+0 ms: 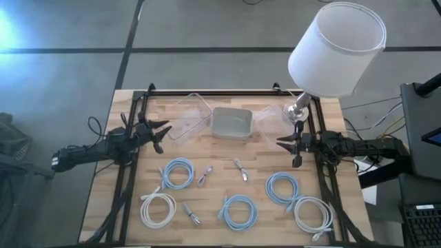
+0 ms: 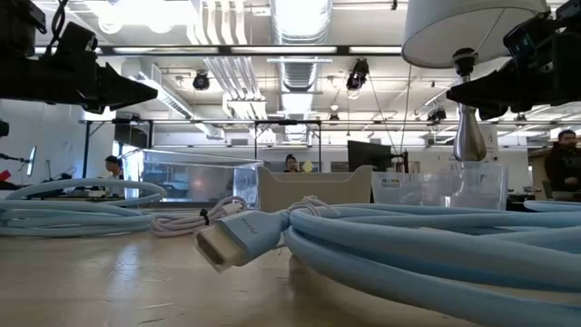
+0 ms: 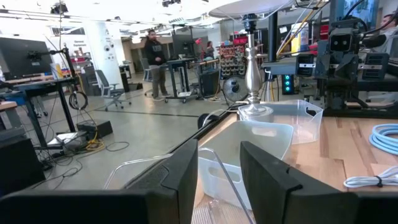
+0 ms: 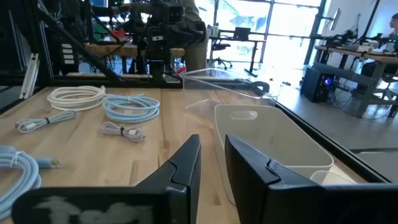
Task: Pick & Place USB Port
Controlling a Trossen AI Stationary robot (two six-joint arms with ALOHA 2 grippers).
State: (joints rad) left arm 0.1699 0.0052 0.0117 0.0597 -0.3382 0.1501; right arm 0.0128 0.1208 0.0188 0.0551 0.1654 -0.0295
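Note:
Three short grey USB cables lie flat on the wooden table in the high view: one (image 1: 205, 175), one (image 1: 240, 169) and one (image 1: 191, 213). The right wrist view shows two of them (image 4: 122, 130). A grey bin (image 1: 232, 124) stands at the far middle between two clear bins (image 1: 189, 117) (image 1: 272, 118). My left gripper (image 1: 162, 135) (image 3: 219, 149) hovers open over the table's left side, level with the bins. My right gripper (image 1: 284, 143) (image 4: 212, 143) hovers open over the right side, facing it. Neither touches anything.
Coiled light-blue cables (image 1: 177, 172) (image 1: 239, 211) (image 1: 284, 187) and white cables (image 1: 158, 209) (image 1: 313, 215) lie across the near half of the table. A lamp with a white shade (image 1: 336, 48) stands at the far right corner. People stand in the room behind.

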